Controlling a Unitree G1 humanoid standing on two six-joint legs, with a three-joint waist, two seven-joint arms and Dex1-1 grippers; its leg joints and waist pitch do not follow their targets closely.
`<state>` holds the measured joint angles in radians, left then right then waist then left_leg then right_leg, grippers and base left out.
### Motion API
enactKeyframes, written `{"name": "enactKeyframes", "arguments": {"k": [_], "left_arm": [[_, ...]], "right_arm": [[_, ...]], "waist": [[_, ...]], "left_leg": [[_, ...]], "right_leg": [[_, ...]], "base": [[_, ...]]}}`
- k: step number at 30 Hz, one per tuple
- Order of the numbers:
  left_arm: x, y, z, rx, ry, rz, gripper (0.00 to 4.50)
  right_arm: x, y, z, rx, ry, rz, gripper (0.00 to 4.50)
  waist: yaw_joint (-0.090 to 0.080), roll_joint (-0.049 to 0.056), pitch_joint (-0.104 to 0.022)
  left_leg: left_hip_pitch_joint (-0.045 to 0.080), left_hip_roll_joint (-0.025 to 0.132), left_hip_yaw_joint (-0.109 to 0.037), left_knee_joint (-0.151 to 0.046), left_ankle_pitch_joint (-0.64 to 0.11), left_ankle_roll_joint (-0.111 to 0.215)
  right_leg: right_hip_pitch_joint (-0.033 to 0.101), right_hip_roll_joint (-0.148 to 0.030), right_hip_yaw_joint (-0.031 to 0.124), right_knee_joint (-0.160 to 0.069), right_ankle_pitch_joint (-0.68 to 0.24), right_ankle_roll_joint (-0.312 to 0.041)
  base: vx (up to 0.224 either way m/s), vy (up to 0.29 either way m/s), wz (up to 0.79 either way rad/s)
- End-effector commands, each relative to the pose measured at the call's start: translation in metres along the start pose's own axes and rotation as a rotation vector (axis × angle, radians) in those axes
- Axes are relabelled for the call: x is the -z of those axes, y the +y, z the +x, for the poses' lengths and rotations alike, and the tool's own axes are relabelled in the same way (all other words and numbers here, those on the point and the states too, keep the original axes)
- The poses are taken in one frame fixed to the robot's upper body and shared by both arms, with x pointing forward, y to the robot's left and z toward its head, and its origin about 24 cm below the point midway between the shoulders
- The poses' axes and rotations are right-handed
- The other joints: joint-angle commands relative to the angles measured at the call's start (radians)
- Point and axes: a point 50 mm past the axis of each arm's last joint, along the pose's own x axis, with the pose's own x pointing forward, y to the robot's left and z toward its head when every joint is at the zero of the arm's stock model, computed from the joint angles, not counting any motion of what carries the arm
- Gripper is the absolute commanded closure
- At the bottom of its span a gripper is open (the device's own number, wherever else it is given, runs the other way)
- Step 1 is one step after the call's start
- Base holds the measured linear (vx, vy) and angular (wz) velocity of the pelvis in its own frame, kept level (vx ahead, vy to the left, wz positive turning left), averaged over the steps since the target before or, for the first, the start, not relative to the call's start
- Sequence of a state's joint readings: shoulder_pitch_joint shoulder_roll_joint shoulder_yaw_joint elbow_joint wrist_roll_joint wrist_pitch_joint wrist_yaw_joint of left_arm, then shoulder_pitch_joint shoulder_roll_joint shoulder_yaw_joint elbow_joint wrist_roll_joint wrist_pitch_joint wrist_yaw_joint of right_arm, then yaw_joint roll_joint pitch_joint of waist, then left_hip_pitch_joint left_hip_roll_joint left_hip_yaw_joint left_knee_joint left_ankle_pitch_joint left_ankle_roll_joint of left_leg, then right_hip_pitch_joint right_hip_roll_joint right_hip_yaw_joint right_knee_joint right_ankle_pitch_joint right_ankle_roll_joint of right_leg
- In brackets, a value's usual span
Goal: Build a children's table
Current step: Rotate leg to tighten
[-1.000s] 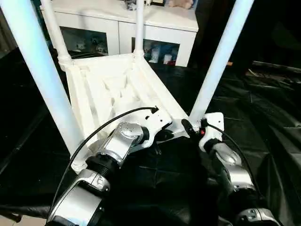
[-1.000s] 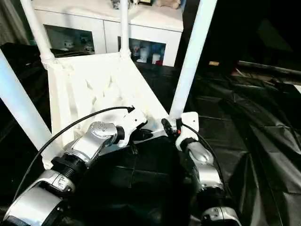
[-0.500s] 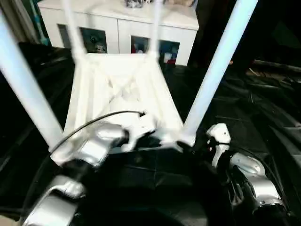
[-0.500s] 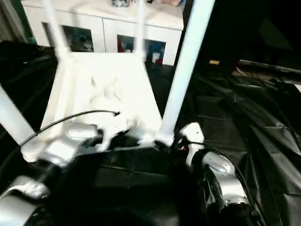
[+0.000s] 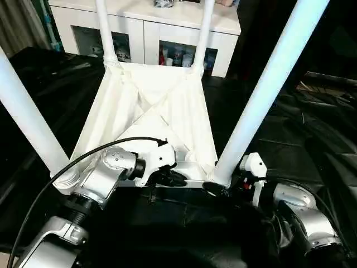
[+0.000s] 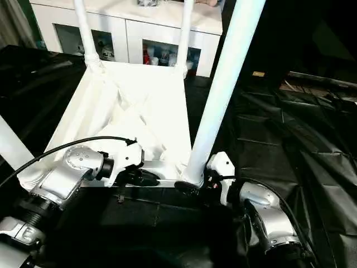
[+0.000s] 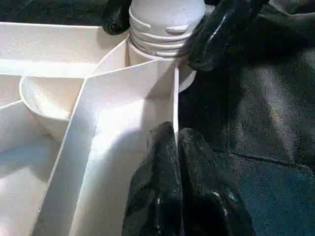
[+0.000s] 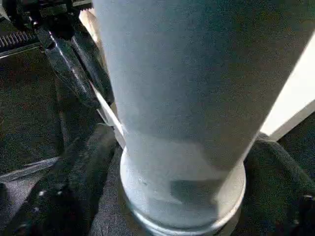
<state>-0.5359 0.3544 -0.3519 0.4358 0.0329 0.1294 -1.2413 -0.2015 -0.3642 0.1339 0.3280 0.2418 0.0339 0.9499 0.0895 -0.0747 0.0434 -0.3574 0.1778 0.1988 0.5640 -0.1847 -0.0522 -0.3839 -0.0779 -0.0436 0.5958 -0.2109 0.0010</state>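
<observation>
The children's table [image 5: 150, 106] lies upside down on the black cloth, ribbed underside up, with all four white legs standing in the corner sockets. My left gripper [image 5: 167, 180] is shut on the thin near rim [image 7: 175, 98] of the top, one finger on each side of the wall. My right gripper [image 5: 220, 187] sits at the base of the near right leg [image 5: 268, 84]. Its black fingers [image 7: 221, 29] are closing in from both sides of the leg's ribbed collar [image 8: 182, 196]. The near left leg [image 5: 28, 111] rises beside my left forearm.
A white cabinet with glass doors [image 5: 145, 22] stands just beyond the far legs [image 5: 105, 28]. Wrinkled black cloth [image 5: 312, 128] covers the work table to the right. A black cable [image 5: 83, 159] arcs over my left forearm.
The table top has swung from skewed to square in front of me, and the view has shifted too. My right gripper has come around the near right leg's base. The left keeps its hold on the rim.
</observation>
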Motion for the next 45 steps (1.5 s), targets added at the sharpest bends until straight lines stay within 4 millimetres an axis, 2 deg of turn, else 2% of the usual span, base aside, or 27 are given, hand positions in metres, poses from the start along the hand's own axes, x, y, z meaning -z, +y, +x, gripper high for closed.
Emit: {"name": "enactKeyframes", "arguments": {"k": [1,8,16,18,21,23,24,27,29,32,38,39,41,42,43,45], "left_arm": [[0.011,-0.012,0.011,0.074,0.018,-0.043,4.50],[0.013,-0.015,0.010,0.089,0.024,-0.049,4.50],[0.013,-0.019,0.012,0.086,0.019,-0.064,4.50],[0.011,-0.020,0.018,0.047,0.013,-0.081,4.50],[0.009,-0.019,0.026,-0.009,0.011,-0.101,4.50],[0.006,-0.016,0.032,-0.058,0.010,-0.115,4.50],[0.004,-0.014,0.035,-0.091,0.010,-0.125,4.50],[-0.001,-0.011,0.046,-0.159,0.007,-0.163,4.50],[-0.005,-0.006,0.055,-0.231,0.015,-0.199,4.50],[-0.007,0.002,0.064,-0.337,0.060,-0.209,4.50],[-0.011,0.010,0.072,-0.412,0.087,-0.206,4.50],[-0.012,0.011,0.072,-0.416,0.091,-0.197,4.50],[-0.012,0.011,0.074,-0.413,0.093,-0.191,4.50],[-0.013,0.011,0.074,-0.408,0.091,-0.191,4.50],[-0.013,0.010,0.074,-0.395,0.087,-0.188,4.50],[-0.012,0.008,0.072,-0.375,0.081,-0.180,4.50]], "right_arm": [[-0.006,-0.003,-0.002,0.002,-0.017,-0.007,1.05],[-0.006,-0.001,-0.001,-0.001,-0.029,0.002,1.69],[-0.004,-0.005,0.001,0.075,-0.059,0.025,1.77],[-0.001,-0.012,0.005,0.181,-0.077,0.046,1.78],[0.002,-0.014,0.009,0.246,-0.090,0.064,1.78],[0.003,-0.013,0.012,0.280,-0.102,0.075,1.78],[0.004,-0.012,0.015,0.300,-0.110,0.082,1.78],[0.006,-0.006,0.024,0.320,-0.130,0.106,1.78],[0.007,-0.003,0.033,0.353,-0.127,0.105,1.78],[0.012,-0.007,0.043,0.477,-0.083,0.108,1.78],[0.013,-0.012,0.051,0.560,-0.032,0.063,1.78],[0.013,-0.012,0.052,0.557,-0.035,0.066,1.78],[0.009,-0.008,0.057,0.517,-0.062,0.075,1.78],[0.008,-0.007,0.058,0.497,-0.076,0.080,1.43],[0.006,-0.005,0.058,0.473,-0.104,0.100,1.43],[0.002,-0.003,0.057,0.433,-0.155,0.131,1.06]], "waist": [[0.000,-0.004,-0.048],[0.001,-0.004,-0.050],[0.000,-0.006,-0.052],[-0.003,-0.003,-0.050],[-0.012,-0.006,-0.045],[-0.017,-0.006,-0.042],[-0.015,-0.006,-0.043],[-0.016,-0.008,-0.044],[-0.015,-0.008,-0.047],[-0.016,-0.008,-0.049],[-0.010,-0.007,-0.049],[-0.008,-0.005,-0.049],[-0.006,-0.006,-0.048],[-0.005,-0.006,-0.048],[-0.006,-0.006,-0.048],[-0.004,-0.007,-0.049]], "left_leg": [[0.011,0.062,-0.022,-0.056,-0.136,0.081],[0.011,0.062,-0.022,-0.054,-0.128,0.086],[0.010,0.060,-0.022,-0.051,-0.117,0.086],[0.010,0.061,-0.022,-0.053,-0.130,0.078],[0.011,0.062,-0.026,-0.059,-0.204,0.035],[0.013,0.061,-0.026,-0.061,-0.235,0.024],[0.015,0.061,-0.027,-0.061,-0.247,0.020],[0.012,0.060,-0.028,-0.061,-0.236,0.020],[0.010,0.059,-0.026,-0.058,-0.199,0.032],[0.011,0.055,-0.024,-0.055,-0.171,0.037],[0.011,0.053,-0.024,-0.054,-0.190,0.040],[0.011,0.053,-0.025,-0.055,-0.193,0.041],[0.010,0.054,-0.026,-0.056,-0.205,0.045],[0.011,0.054,-0.026,-0.057,-0.208,0.045],[0.010,0.054,-0.026,-0.057,-0.210,0.046],[0.009,0.056,-0.027,-0.057,-0.212,0.048]], "right_leg": [[0.036,-0.073,0.043,-0.053,-0.051,-0.242],[0.038,-0.073,0.042,-0.049,-0.037,-0.250],[0.040,-0.072,0.042,-0.046,-0.023,-0.255],[0.038,-0.074,0.042,-0.048,-0.045,-0.252],[0.036,-0.077,0.043,-0.062,-0.176,-0.235],[0.031,-0.074,0.044,-0.070,-0.235,-0.215],[0.030,-0.075,0.045,-0.072,-0.261,-0.202],[0.030,-0.074,0.046,-0.072,-0.263,-0.189],[0.032,-0.071,0.046,-0.066,-0.196,-0.196],[0.032,-0.070,0.045,-0.064,-0.165,-0.203],[0.031,-0.070,0.045,-0.069,-0.194,-0.179],[0.032,-0.070,0.045,-0.070,-0.196,-0.177],[0.031,-0.069,0.044,-0.071,-0.203,-0.170],[0.030,-0.070,0.044,-0.072,-0.207,-0.169],[0.030,-0.069,0.044,-0.071,-0.208,-0.168],[0.031,-0.071,0.045,-0.071,-0.210,-0.170]], "base": [[0.000,0.000,0.00],[0.000,0.000,0.00],[0.000,0.000,0.00],[0.000,0.000,0.00],[0.000,0.000,0.00],[0.000,0.000,0.00],[0.000,0.000,0.00],[0.000,0.000,0.00],[0.000,0.000,0.00],[0.000,0.000,0.00],[0.000,0.000,0.00],[0.000,0.000,0.00],[0.000,0.000,0.00],[0.000,0.000,0.00],[0.000,0.000,0.00],[0.000,0.000,0.00]]}}
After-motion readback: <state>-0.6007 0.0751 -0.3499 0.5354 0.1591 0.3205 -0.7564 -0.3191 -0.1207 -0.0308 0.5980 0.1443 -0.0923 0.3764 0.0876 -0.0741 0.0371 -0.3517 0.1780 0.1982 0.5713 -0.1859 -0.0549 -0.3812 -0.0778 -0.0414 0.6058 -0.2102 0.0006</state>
